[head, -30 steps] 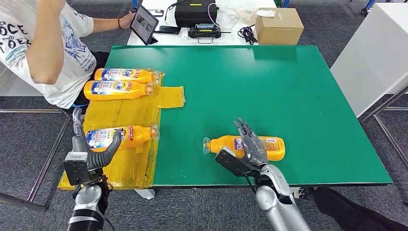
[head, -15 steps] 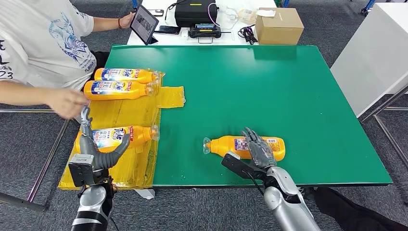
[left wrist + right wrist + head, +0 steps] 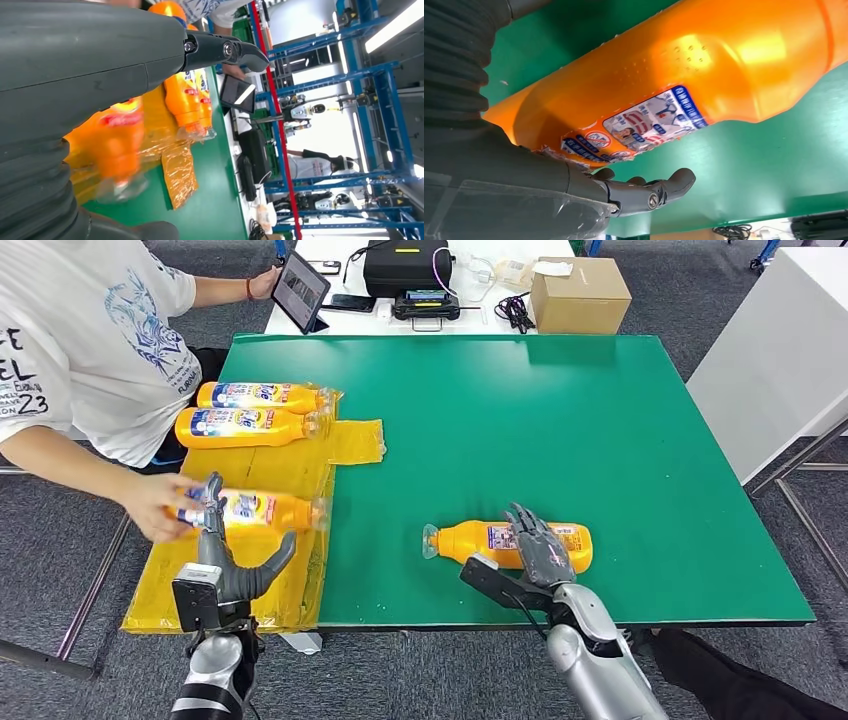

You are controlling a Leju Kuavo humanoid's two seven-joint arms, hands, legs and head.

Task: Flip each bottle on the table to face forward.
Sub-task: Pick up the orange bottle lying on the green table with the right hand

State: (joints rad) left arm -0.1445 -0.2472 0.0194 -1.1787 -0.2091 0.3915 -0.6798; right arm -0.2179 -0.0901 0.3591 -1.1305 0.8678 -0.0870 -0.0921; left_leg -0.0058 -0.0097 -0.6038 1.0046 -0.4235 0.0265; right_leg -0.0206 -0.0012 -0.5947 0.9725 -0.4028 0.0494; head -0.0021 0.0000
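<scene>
Here — orange bottle (image 3: 510, 542), lying sideways

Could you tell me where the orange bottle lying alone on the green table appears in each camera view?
Head view: the lone orange bottle lies near the table's front edge, under the right hand.
Left wrist view: not in it.
Right wrist view: the bottle spans the frame.
Shared landmark: the green table, also.

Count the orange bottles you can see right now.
4: two bottles side by side on the yellow sheet, one nearer in the person's hand, one under the right hand.
</scene>
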